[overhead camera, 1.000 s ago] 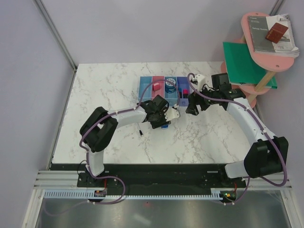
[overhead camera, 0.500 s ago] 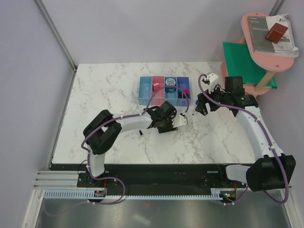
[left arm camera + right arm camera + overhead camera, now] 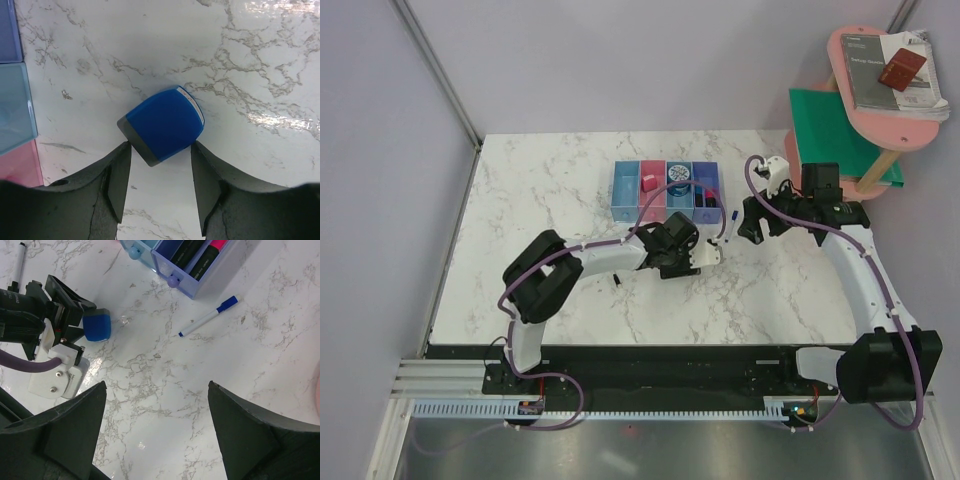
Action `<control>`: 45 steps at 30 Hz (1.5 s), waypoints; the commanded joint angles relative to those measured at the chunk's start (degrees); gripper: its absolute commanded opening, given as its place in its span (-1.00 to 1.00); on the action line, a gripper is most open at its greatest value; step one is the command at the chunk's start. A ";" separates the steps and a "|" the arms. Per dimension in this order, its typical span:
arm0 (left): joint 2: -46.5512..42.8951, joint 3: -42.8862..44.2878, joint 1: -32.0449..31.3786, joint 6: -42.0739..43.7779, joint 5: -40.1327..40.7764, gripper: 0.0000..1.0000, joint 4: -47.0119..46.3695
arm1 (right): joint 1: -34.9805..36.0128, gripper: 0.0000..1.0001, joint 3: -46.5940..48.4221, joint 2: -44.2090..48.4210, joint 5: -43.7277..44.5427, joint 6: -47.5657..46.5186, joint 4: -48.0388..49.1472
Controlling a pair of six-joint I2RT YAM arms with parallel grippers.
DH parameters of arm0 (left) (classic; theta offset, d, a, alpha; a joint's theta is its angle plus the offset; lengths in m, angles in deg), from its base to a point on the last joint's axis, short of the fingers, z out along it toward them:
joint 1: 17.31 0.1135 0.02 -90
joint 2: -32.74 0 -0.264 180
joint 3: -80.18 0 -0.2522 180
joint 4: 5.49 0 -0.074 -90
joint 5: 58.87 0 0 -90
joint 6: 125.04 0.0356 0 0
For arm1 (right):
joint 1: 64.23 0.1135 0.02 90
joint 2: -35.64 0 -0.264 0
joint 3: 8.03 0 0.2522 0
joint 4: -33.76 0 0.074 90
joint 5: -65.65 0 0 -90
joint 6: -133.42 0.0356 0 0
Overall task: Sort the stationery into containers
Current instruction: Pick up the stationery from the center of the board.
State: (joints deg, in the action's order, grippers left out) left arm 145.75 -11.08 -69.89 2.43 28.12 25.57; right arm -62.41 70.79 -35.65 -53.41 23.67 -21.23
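The blue block (image 3: 162, 124) sits between the two fingers of the left tool (image 3: 160, 146), which stands about half open. Whether the block rests on the marble surface (image 3: 260, 60) or hangs just clear of it I cannot tell. Over the last second the left arm has swung rightward, staying near the row of bins (image 3: 625, 192). The right tool (image 3: 156, 387), wide open and empty, has backed away from the bins, baring the blue-capped white marker (image 3: 207, 316) lying unsorted just beside the purple-blue bin (image 3: 182, 284).
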 commanded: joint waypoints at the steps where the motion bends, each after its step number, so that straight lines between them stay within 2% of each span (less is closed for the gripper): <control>1: -2.71 -1.33 -0.51 5.06 -2.62 0.19 -1.48 | -0.86 0.83 0.42 0.54 -2.05 -0.29 -0.78; 8: -3.32 -2.99 -1.39 11.12 -3.59 0.28 -3.32 | -6.38 0.90 1.12 -2.62 -10.30 -0.11 -4.55; 17: 0.28 -3.79 -2.27 19.48 -1.13 0.32 -8.51 | -9.03 0.90 0.69 -2.90 -12.25 -0.29 -6.05; 25: -0.86 -4.05 -3.32 17.55 -1.48 0.32 -9.39 | -10.00 0.89 -0.28 -2.71 -13.04 -1.08 -6.58; 42: 6.87 2.62 -4.82 21.59 1.51 0.33 -10.36 | -10.70 0.88 -0.28 -2.28 -13.66 -0.82 -7.11; 45: 7.84 5.96 -4.73 18.87 0.99 0.34 -8.08 | -10.70 0.89 -0.28 -2.28 -13.83 -0.91 -7.02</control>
State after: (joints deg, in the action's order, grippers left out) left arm 150.52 -8.33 -74.68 20.77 29.11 14.82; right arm -72.77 70.79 -39.43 -65.08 23.67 -28.12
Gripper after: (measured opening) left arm 0.664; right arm 0.942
